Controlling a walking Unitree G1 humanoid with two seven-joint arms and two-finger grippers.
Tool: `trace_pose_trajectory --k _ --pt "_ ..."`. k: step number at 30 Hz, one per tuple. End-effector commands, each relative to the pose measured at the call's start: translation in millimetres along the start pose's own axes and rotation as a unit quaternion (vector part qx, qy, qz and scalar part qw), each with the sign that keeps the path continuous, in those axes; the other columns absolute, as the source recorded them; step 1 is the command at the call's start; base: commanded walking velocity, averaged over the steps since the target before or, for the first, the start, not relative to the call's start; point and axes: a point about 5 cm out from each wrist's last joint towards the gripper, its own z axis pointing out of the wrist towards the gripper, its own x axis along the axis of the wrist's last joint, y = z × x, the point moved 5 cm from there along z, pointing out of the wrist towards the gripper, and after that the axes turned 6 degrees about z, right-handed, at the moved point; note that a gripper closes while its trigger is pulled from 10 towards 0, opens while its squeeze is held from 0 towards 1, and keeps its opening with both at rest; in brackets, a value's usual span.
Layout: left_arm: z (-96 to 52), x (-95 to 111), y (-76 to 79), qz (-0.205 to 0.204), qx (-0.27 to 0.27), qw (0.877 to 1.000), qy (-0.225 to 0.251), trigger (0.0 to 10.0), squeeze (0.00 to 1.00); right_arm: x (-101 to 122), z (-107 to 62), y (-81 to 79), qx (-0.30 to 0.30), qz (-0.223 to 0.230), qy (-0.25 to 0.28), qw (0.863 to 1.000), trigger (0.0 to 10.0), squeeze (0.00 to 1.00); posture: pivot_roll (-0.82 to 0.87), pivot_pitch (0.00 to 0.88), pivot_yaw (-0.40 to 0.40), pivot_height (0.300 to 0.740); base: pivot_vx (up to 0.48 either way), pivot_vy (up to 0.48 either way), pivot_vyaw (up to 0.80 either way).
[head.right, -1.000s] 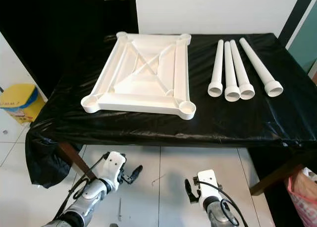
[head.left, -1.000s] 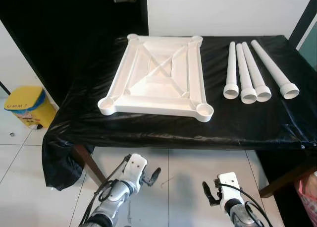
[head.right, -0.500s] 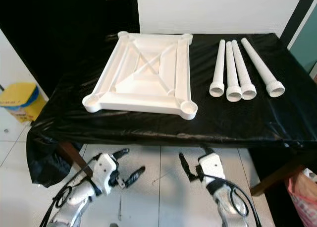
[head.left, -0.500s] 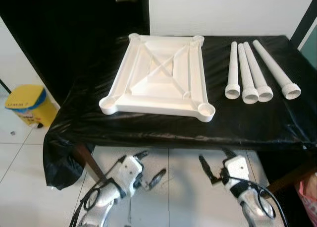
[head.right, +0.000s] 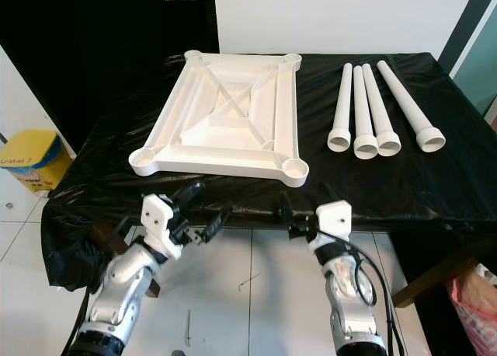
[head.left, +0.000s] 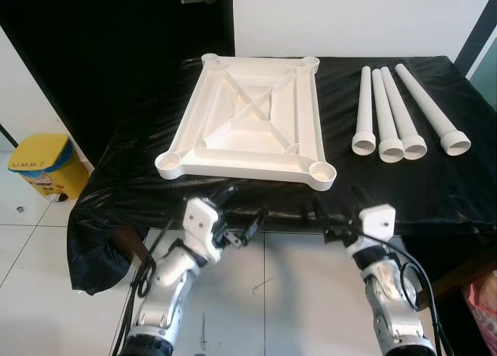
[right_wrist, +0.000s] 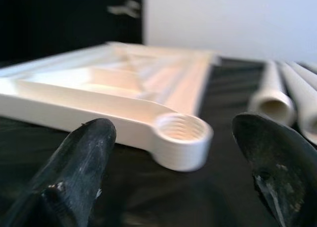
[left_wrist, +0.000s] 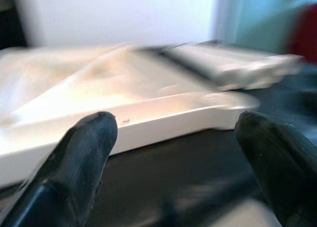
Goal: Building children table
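A table draped in black plastic fills the middle of the frame. On it, left of centre, lies a white tabletop, upside down, its ribbed underside up and a round socket at each corner. To the right lie four white legs, side by side, open ends facing the near edge; the middle two are touching, the fourth lies slightly apart, angled toward the right. At lower left of centre, the left gripper is raised to the near table edge, its fingers spread wide, below the tabletop's near rim. At lower right of centre, the right gripper hovers at the same edge, fingers also spread wide, holding nothing; its wrist view faces the near right socket. A yellow bin stands on the tiled floor at far left.
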Motion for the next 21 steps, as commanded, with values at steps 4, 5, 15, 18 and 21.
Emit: trace_pose_trajectory --k 4,5,15,18,21 --pt "11.4 -3.2 -42.8 -0.014 0.101 0.994 -0.032 10.0 0.00 1.9 15.9 11.6 -0.065 0.006 -0.004 0.998 10.0 0.00 0.00 0.000 0.017 0.740 0.000 0.000 0.00" --pt "11.4 -3.2 -42.8 -0.014 0.101 0.994 -0.032 10.0 0.00 1.9 15.9 11.6 -0.065 0.006 -0.004 0.998 10.0 0.00 0.00 0.000 0.017 0.740 0.000 0.000 0.00" --pt "25.9 1.4 -63.4 -0.094 0.194 0.975 -0.048 10.0 0.00 3.3 28.3 14.7 -0.084 0.001 -0.007 0.996 10.0 0.00 0.00 0.000 0.012 0.740 0.000 0.000 0.00" --pt "33.4 1.0 -61.3 -0.151 0.221 0.962 -0.054 10.0 0.00 2.3 29.5 17.6 -0.089 -0.003 -0.011 0.996 10.0 0.00 0.00 0.000 0.008 0.740 0.000 0.000 0.00" --pt "36.6 5.1 -58.4 -0.136 0.216 0.966 -0.050 10.0 0.00 1.7 29.9 18.0 -0.089 -0.002 -0.012 0.996 10.0 0.00 -0.01 0.000 0.012 0.740 0.000 0.000 0.00"
